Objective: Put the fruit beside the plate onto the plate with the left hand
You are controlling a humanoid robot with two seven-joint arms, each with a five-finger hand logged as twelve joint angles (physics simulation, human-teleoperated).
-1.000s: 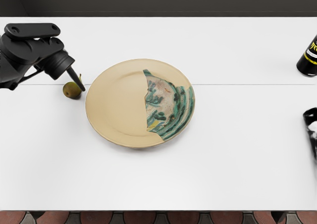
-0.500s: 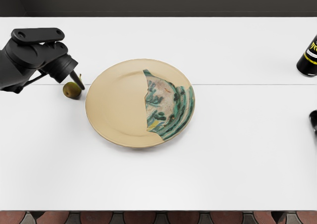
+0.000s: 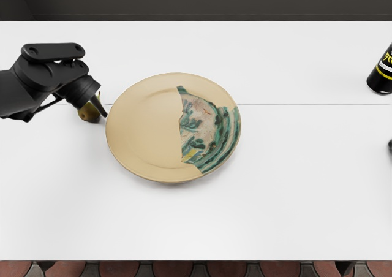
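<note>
A small olive-green fruit (image 3: 87,113) lies on the white table just left of the plate (image 3: 144,133). The plate is tan, with a green and pink painted patch on its right half. My left hand (image 3: 72,82), black, comes in from the left edge and hovers over the fruit, hiding its upper part. One thin finger (image 3: 98,106) points down between fruit and plate rim. The hand is open and holds nothing. At the right edge only a dark sliver of the right hand (image 3: 389,144) shows.
A black bottle with a yellow label (image 3: 381,65) stands at the far right edge. The white table (image 3: 275,197) ends in a dark wall at the back and a front edge near the bottom.
My left hand has slid right and slightly down, from beside the fruit to over it. The right hand has drawn back almost out of the picture. Fruit and plate have not moved.
</note>
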